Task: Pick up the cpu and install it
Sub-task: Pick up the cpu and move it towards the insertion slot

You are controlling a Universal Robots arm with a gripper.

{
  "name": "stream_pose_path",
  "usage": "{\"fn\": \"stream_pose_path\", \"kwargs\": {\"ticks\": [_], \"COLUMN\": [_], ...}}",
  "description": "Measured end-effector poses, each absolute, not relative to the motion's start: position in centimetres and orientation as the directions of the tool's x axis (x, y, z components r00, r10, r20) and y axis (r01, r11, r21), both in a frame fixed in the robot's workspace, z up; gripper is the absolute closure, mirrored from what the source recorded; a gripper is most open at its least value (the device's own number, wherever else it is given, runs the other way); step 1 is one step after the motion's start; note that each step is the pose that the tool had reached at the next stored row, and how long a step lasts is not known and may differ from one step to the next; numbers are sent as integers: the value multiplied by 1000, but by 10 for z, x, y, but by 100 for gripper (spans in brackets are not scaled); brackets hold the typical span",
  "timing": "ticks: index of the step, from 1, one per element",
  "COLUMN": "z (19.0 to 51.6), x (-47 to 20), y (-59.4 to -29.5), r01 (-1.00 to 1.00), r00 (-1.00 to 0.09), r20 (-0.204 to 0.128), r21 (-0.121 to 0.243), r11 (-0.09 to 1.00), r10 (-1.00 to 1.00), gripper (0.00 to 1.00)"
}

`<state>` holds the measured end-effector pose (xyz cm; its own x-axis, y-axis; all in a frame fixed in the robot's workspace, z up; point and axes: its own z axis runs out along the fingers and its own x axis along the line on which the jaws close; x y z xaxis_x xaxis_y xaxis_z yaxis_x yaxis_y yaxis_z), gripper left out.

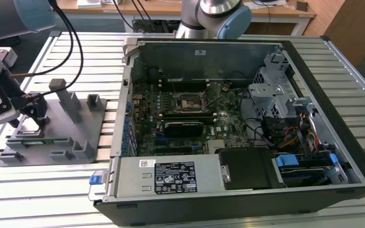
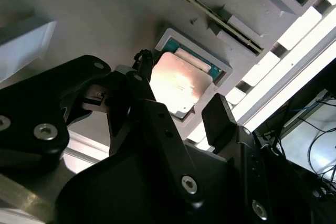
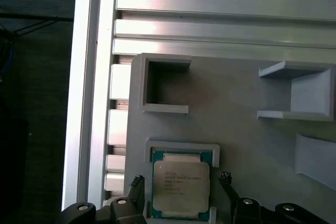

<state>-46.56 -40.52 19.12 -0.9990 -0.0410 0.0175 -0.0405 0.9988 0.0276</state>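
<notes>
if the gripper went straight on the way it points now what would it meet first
Most likely the cpu, lying in its pocket on the grey fixture. The gripper points at it with jaws open to either side; the gap is unclear.

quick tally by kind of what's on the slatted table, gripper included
cpu: 1
grey fixture: 1
green memory stick: 1
open computer case: 1
gripper: 1
total: 5
</notes>
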Motion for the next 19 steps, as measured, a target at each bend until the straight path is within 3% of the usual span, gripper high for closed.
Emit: {"fn": "stream_pose_path", "kwargs": {"ticks": [19], "z": [184], "x": [-466], "y": [-403], "r01": [-41], "r00": [-999], "r20": [17], "r21": [21], "r11": [999], "r10": [-41], "gripper": [36]}}
